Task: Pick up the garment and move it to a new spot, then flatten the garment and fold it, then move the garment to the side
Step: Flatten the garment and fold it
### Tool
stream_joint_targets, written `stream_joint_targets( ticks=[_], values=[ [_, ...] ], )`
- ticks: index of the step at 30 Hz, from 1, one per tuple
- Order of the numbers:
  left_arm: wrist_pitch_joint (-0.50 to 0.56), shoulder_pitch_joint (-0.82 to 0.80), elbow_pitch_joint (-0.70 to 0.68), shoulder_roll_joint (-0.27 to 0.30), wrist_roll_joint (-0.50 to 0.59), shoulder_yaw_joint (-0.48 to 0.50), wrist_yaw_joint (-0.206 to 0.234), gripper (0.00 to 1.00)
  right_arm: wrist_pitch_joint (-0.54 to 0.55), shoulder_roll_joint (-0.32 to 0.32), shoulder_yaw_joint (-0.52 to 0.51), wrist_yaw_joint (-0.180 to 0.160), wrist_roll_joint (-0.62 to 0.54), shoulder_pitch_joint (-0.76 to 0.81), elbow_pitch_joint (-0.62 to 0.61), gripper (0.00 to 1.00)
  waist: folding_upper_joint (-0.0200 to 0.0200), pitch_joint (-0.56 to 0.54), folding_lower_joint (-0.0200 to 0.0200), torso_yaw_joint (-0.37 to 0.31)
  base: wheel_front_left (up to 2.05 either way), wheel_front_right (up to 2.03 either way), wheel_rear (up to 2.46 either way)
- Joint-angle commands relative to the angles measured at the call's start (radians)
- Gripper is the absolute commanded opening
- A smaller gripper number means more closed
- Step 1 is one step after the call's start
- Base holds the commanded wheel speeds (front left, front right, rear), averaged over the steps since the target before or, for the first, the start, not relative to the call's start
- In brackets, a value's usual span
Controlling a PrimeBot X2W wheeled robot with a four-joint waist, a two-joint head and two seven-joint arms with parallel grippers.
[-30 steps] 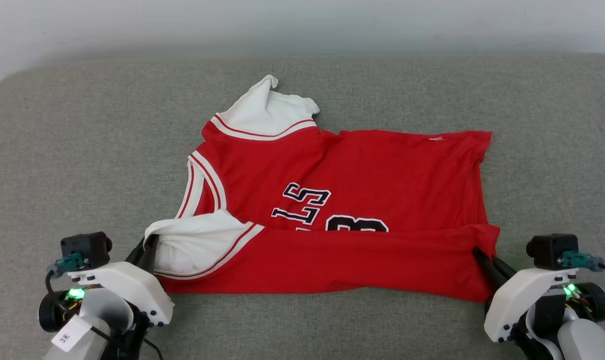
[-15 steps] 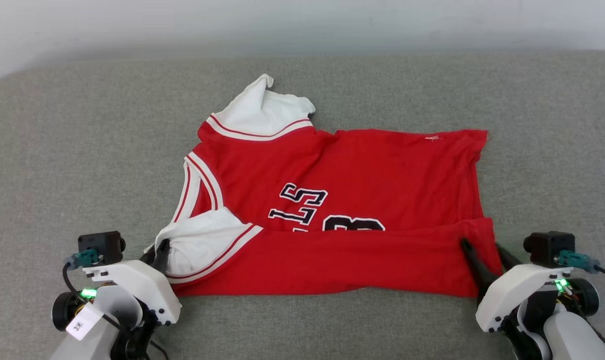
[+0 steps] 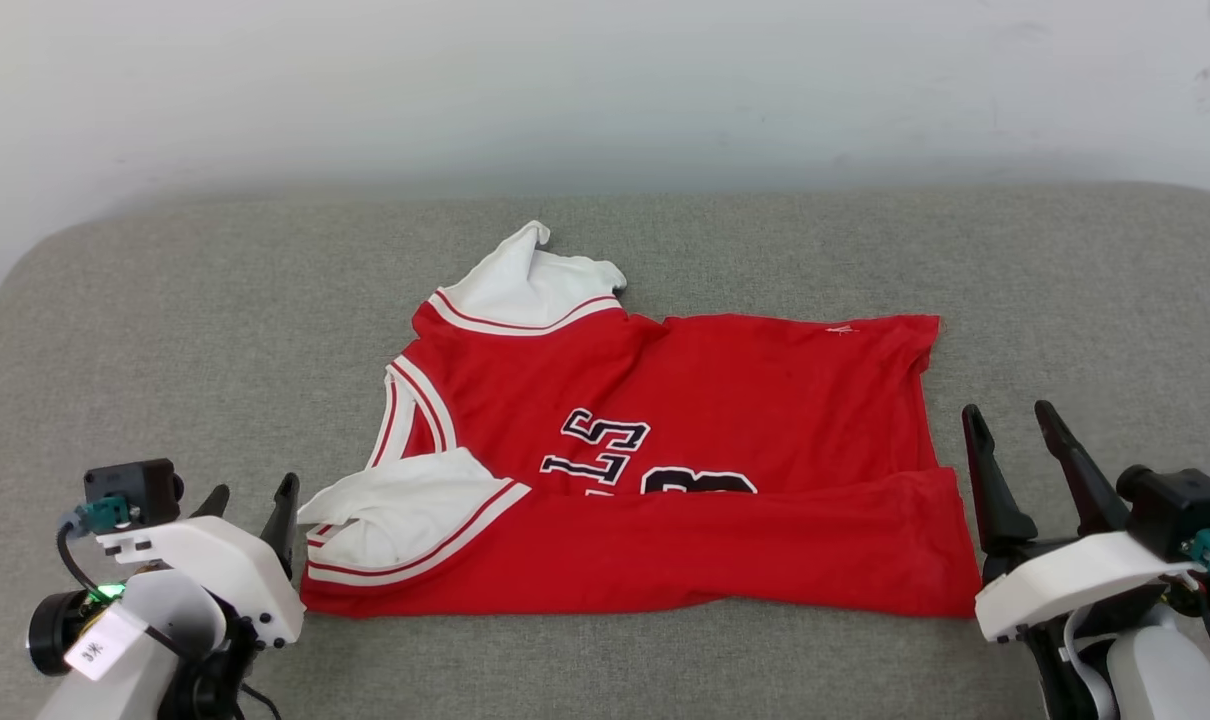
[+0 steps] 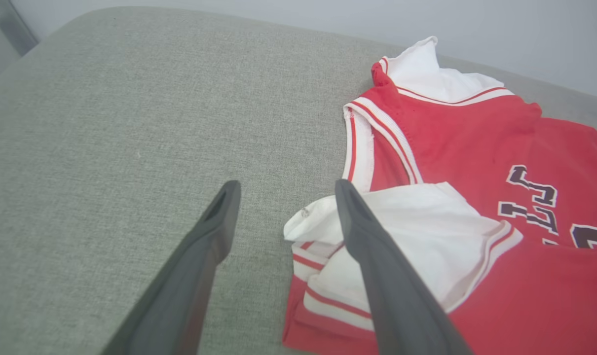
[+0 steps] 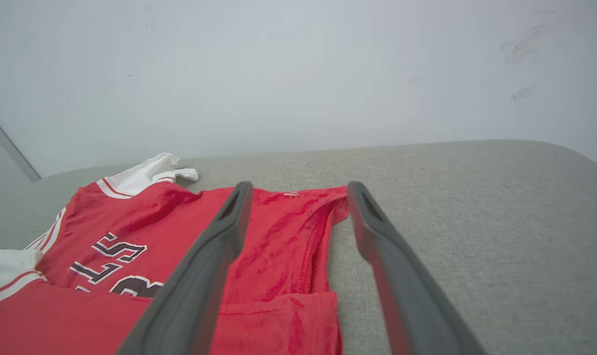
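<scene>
Open cushion point(image 3: 165, 330) on all sides of garment point(image 3: 745, 390); wall point(image 3: 605, 90) bounds far edge.

A plain indoor room, possibly a home-like test space: a broad padded surface point(image 3: 165, 330) covered in grey woven fabric, with rounded corners, stands against a bare white wall point(image 3: 605, 90) bearing a few faint scuffs point(image 5: 525, 44).

Head camera is looking down over the whole garment point(image 3: 765, 400). Wrist cameras are sitting low and close at opposite ends, all sharing its lettered front.
</scene>
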Motion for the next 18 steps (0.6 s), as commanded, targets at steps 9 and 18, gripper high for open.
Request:
stream_joint_targets(
  ticks=[9,18],
  values=[
    [0.319,0.067,-0.169,0.116,-0.114,-0.007,0.009,1.00,0.078,0.065,-0.045,-0.001,-0.081,0.105,-0.148,1.00,-0.0001,-0.008,0.0001,-0.008,0.00,0.00,0.00],
    [0.468,0.095,-0.220,0.137,-0.158,-0.048,0.017,1.00,0.119,0.094,-0.051,-0.001,-0.100,0.132,-0.218,1.00,-0.0001,0.034,0.0001,-0.039,0.00,0.00,0.00]
  ],
)
